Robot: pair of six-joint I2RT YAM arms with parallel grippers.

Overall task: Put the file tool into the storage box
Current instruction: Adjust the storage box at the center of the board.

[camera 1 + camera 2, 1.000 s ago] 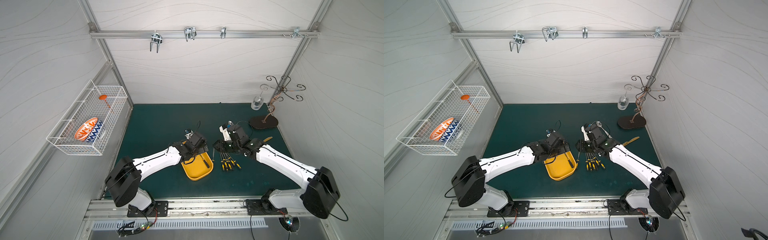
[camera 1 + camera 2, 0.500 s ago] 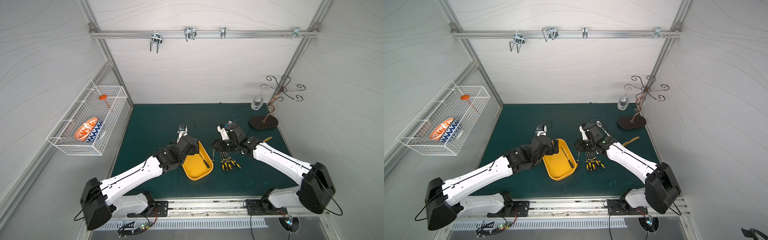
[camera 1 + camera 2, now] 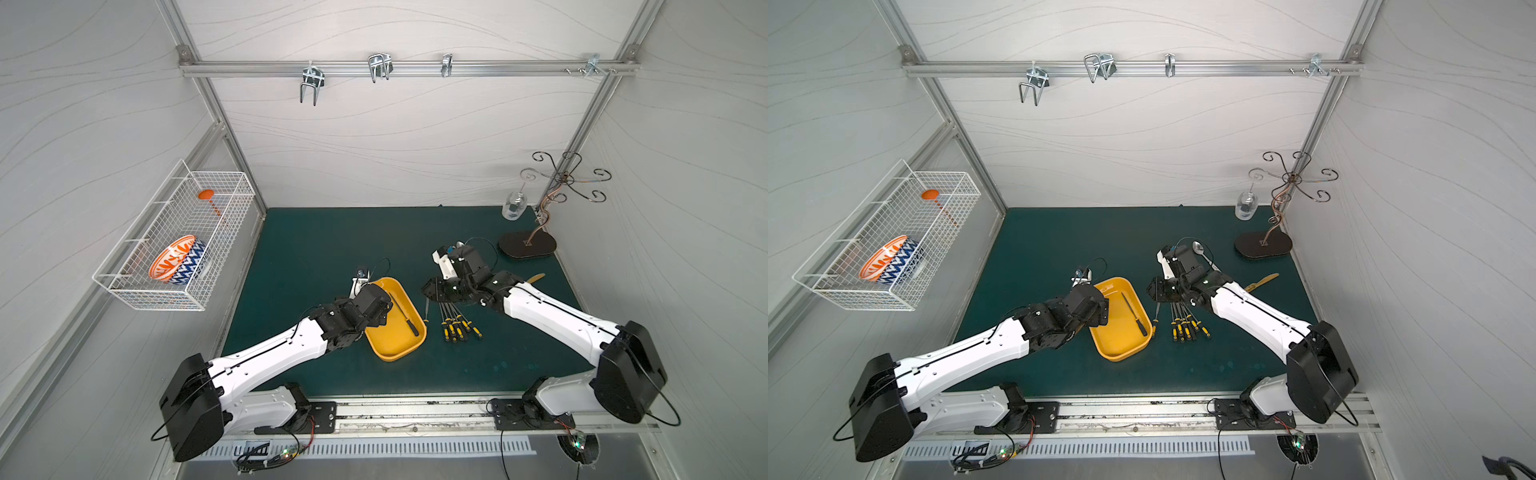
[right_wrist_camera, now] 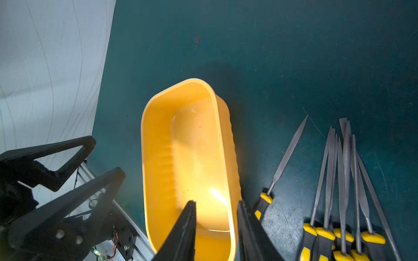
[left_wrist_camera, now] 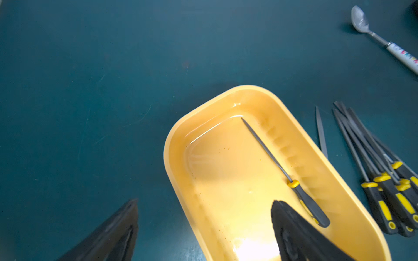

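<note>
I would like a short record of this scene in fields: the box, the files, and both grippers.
storage box: yellow tray on the green mat
file in box: one, lying along a long wall
loose files: single file beside the box, bundle next to it
left gripper: open wide, empty, over the box's edge
right gripper: narrowly open, empty, near the loose files' tips

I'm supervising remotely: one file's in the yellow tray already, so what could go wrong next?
The remaining black-and-yellow-handled steel files lie overlapped in a bunch, so the right gripper might lift several or scatter them. One lone file lies close beside the shallow yellow plastic tray; pinching it could shove the tray.
</note>
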